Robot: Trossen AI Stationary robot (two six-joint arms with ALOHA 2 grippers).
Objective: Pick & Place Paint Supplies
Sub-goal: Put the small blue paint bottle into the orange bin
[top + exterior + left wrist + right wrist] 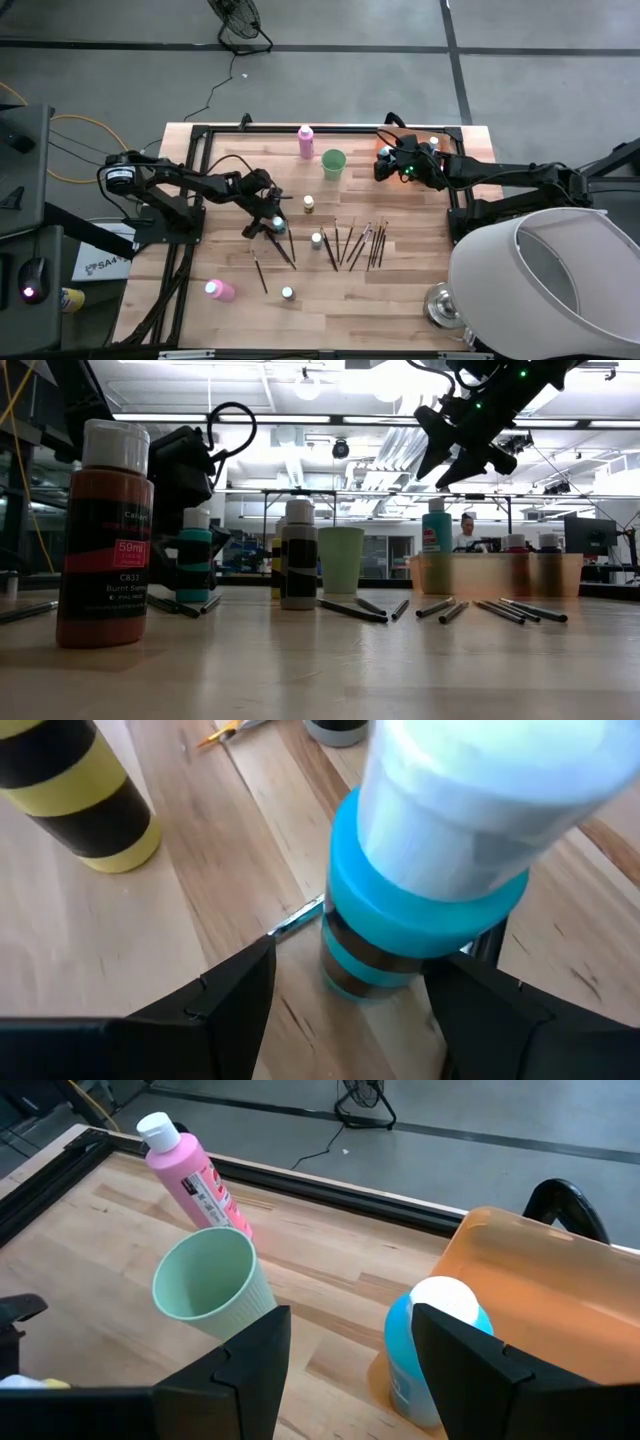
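While the left arm reaches in low from the worktop's (400,290) left edge, its claw (270,224) tips down over a small teal bottle (400,920) near the worktop's middle. The left wrist view shows the two dark fingers (215,1010) either side of the bottle's base, spread and with wood visible on both sides, so the claw is released and not gripping. The bottle stands upright, pale cap up, with a thin brush (297,919) lying just behind its base and a yellow bottle (85,800) near it.

Stretching in from the right edge, the right arm holds its claw (385,165) up in the air above the orange tray (540,1290) at the far right corner. Its fingers (250,1370) stand apart around nothing. Under it a taller teal bottle (430,1345) stands upright inside the tray.

Between the arms, at the far edge, a pink bottle (306,141) stands upright beside the green cup (333,164). A second pink bottle (220,290) lies on its side near the front left, its long axis running left to right with the cap to the left. About a dozen dark brushes (360,243) lie flat in a loose row at the centre, most pointing front to back. Small capped bottles (316,240) stand upright among them.
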